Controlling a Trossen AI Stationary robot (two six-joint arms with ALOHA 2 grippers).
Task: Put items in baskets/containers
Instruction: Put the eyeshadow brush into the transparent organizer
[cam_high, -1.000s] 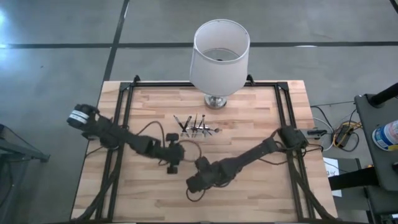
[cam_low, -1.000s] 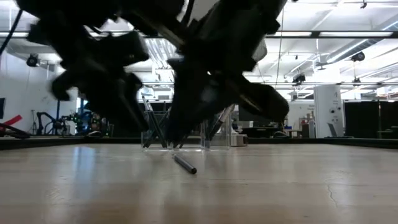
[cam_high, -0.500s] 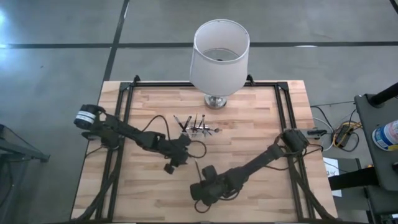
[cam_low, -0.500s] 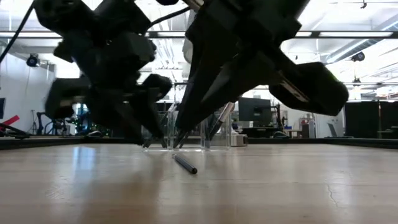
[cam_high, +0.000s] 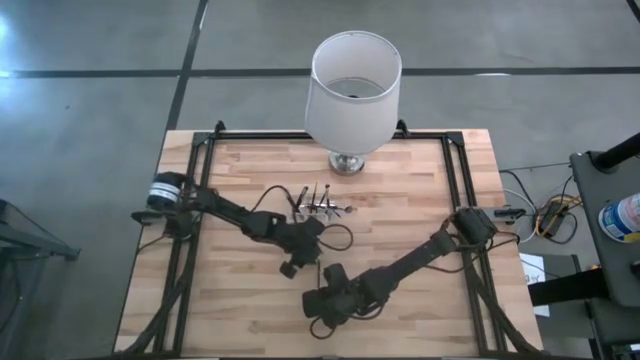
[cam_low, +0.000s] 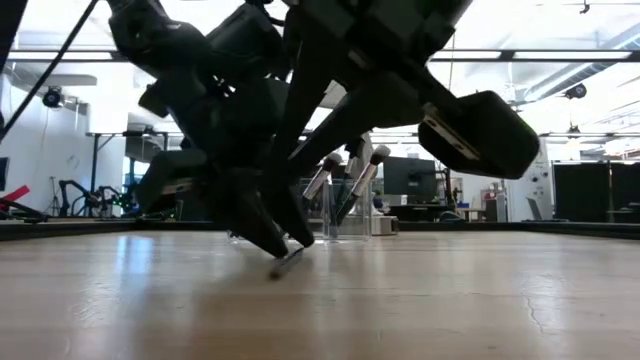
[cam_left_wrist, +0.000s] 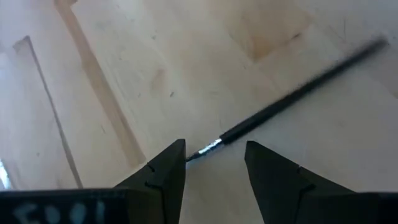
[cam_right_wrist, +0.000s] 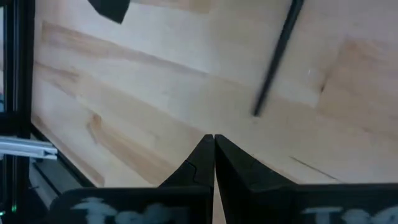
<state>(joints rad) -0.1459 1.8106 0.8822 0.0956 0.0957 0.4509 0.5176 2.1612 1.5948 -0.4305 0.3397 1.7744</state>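
One thin dark stick (cam_left_wrist: 292, 96) with a metal band near one end lies loose on the wood, also in the right wrist view (cam_right_wrist: 277, 59) and the low view (cam_low: 286, 263). My left gripper (cam_high: 303, 260) is open and slants down over it, a fingertip on each side of the banded end (cam_left_wrist: 211, 147). My right gripper (cam_high: 322, 292) is shut, hovers just nearer the front edge and holds nothing. The clear holder (cam_high: 318, 207) stands behind them at mid-table, with several sticks leaning in it (cam_low: 345, 185). My left gripper comes at the loose stick slanting down from the table's left. The stick's banded end (cam_left_wrist: 198, 153) lies on the wood right by one fingertip (cam_left_wrist: 177, 155). I cannot tell whether that finger touches it.
A white lampshade on a metal base (cam_high: 352, 85) stands at the far edge behind the holder. Black frame rails (cam_high: 195, 170) run along the table's left and right sides. Bare wood (cam_high: 420, 180) shows at the far right and along the front.
My left gripper has swept toward the table's right, sunk toward the loose stick and rolled about its own line, staying open. My right gripper has drawn slightly toward the near edge and rolled, staying shut. In the low view the stick now slants the other way.
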